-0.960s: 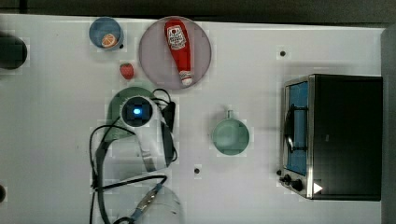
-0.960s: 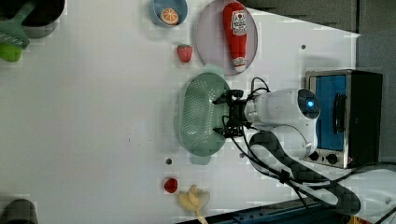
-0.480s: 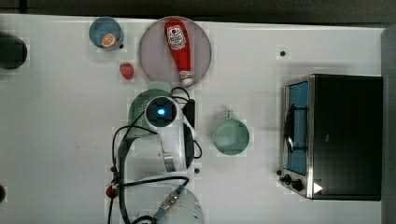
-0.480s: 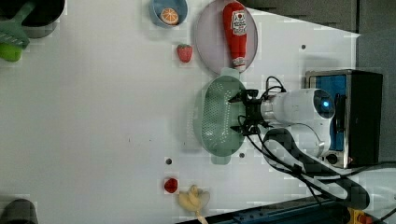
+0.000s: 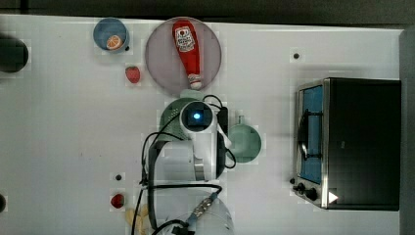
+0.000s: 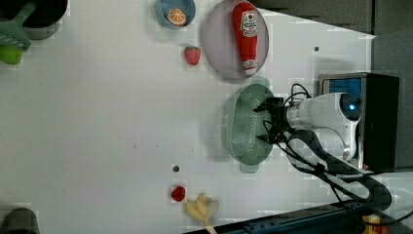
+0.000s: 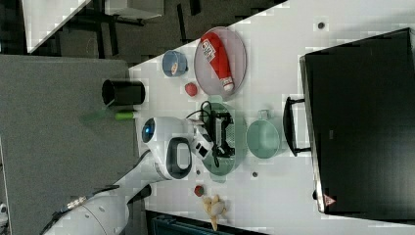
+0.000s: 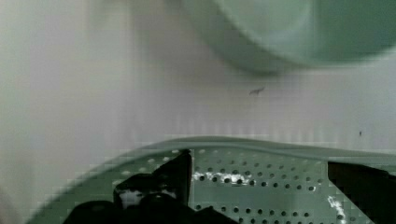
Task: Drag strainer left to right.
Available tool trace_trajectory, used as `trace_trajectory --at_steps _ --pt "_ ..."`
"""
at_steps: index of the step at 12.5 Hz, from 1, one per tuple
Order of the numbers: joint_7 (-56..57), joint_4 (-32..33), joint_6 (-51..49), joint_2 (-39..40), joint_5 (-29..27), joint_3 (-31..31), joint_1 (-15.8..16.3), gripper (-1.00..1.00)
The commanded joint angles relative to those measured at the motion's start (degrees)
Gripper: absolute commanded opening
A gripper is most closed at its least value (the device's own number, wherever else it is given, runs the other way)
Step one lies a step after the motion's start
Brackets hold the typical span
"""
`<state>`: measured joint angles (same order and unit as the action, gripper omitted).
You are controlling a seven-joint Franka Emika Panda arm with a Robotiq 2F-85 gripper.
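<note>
While the strainer [image 6: 243, 127] is sitting between the ketchup plate [image 6: 219, 53] and the mug [image 7: 263, 139], you are hooking its mug-side wall with the gripper's [image 6: 269, 125] spread fingers inside.

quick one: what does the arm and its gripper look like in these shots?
White, rounded Panda arm with dark grey joint sections and a glowing blue light on the wrist end. Loose black cables loop along it. The gripper is black, jaws included.

pale mint-green strainer [image 6: 243, 127] (dotted with tiny holes), red ketchup bottle [image 6: 246, 29], white table [image 6: 97, 122].
</note>
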<state>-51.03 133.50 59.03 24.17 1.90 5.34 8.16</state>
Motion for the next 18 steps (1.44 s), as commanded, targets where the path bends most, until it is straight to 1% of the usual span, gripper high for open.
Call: trace_trajectory --at_steps 1,3,6,8,9,11,13,15,16,18 --pt "7.29 -0.85 0.55 -1.26 -1.26 1.43 -1.37 1.00" --pt "11.56 -0.95 1.41 -1.41 -1.26 1.73 -1.34 1.00" --pt "15.19 -1.40 2.45 -5.07 -1.26 -0.96 -1.13 1.00" --pt "19.62 -1.53 0.58 -9.22 -1.26 -3.01 -1.08 1.00" --pt "23.83 -2.07 -0.96 -11.38 -1.26 -3.49 -1.08 1.00" --pt "32.53 -4.54 -7.32 -15.30 -1.28 -3.16 -1.24 1.00" --pt "38.88 -9.91 -17.20 -18.44 -1.30 -2.45 -1.36 1.00" --pt "43.22 -18.55 -30.38 -19.56 -1.15 -1.47 -1.45 1.00" --pt "47.40 -23.43 -35.47 -19.53 -0.99 -0.60 -1.48 1.00" --pt "58.83 -31.70 -39.73 -19.46 -0.09 1.70 -1.52 1.00"
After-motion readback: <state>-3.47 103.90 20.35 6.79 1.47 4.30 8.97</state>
